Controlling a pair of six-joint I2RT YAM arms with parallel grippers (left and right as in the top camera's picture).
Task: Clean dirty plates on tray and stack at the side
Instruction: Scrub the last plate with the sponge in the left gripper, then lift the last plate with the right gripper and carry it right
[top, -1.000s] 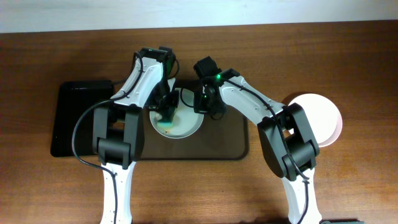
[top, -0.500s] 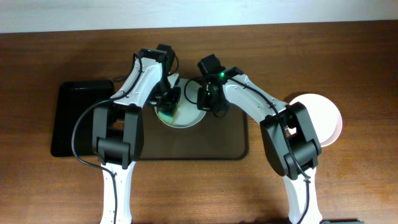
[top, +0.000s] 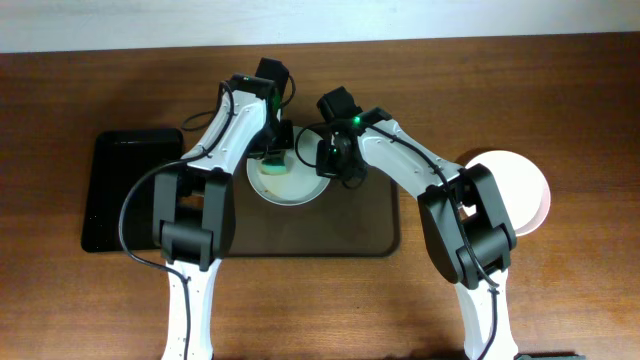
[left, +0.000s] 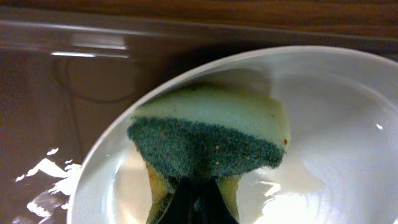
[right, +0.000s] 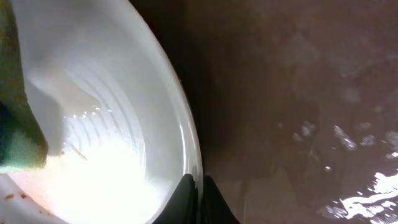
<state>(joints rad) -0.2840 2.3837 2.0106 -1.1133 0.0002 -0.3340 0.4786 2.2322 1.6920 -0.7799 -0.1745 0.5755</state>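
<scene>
Where the plate is: the plate (top: 298, 186) lies on the tray (top: 370, 228), near its far edge, between our two arms; another plate (top: 520, 185) sits on the table (top: 560, 80) well off to our right, beside the tray

Left pincer: our left pincer (top: 272, 156) is closed tight on a sponge (top: 271, 169); the sponge is pressed down inside the plate, on its left part, close to the rim

Right pincer: our right pincer (top: 331, 166) is pinched shut on the right rim of the plate; in the right wrist view the thin rim runs straight in between the fingers; we think it holds the plate so it will not slide

What the next move turns on: the bare part of the plate lies to the right of the sponge, toward the right pincer; the left arm is the one to wipe; the sponge's long side lies across the left pincer, so we think a wide sweep is best

Sponge: soft; rough dark green top, smooth pale green under it; a few small brown crumbs on the green

Plate: white, round, shallow, hard and shiny; faint rings in the bottom; a few small brown bits on the bottom in the right wrist view

Tray: dark brown, smooth, shiny with bright glare, low rim, round corners

Black tray: a small black tray (top: 125, 190) lies to our left, apart from the work
</scene>
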